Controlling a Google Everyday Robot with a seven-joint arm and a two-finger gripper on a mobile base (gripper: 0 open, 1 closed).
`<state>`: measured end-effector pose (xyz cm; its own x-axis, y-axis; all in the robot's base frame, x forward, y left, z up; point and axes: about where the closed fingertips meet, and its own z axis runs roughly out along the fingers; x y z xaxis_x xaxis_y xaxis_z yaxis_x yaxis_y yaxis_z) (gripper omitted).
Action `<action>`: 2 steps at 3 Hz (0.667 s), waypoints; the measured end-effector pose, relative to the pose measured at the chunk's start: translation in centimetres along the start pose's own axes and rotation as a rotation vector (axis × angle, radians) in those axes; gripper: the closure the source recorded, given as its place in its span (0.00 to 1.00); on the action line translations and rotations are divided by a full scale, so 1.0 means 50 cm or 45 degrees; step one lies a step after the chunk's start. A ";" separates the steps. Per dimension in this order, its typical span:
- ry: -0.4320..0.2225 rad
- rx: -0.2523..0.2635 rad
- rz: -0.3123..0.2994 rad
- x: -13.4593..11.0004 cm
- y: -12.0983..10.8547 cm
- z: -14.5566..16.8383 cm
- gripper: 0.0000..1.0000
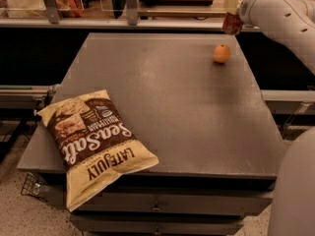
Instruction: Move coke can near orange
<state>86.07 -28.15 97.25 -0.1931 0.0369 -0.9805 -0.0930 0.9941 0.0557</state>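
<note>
The orange (222, 53) sits on the grey table (162, 97) near its far right corner. My gripper (231, 17) is in the air at the table's far right edge, just above and behind the orange. It is shut on the coke can (232, 25), a small red can that hangs tilted below the white wrist. Only part of the can shows and the tan fingers show above it, covering its top. The can is off the table and not touching the orange.
A large tan-and-brown Sea Salt chip bag (93, 144) lies at the table's front left, overhanging the edge. A counter with metal posts (130, 4) runs behind the table. My white arm (290, 23) spans the upper right and my base (295, 191) fills the lower right.
</note>
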 end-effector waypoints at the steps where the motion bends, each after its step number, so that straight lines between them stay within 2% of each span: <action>1: 0.050 -0.036 0.005 0.058 0.015 0.019 1.00; 2: 0.053 -0.052 -0.006 0.079 0.020 0.036 1.00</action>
<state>86.98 -26.85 93.10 -0.2326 0.0274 -0.9722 -0.1333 0.9893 0.0598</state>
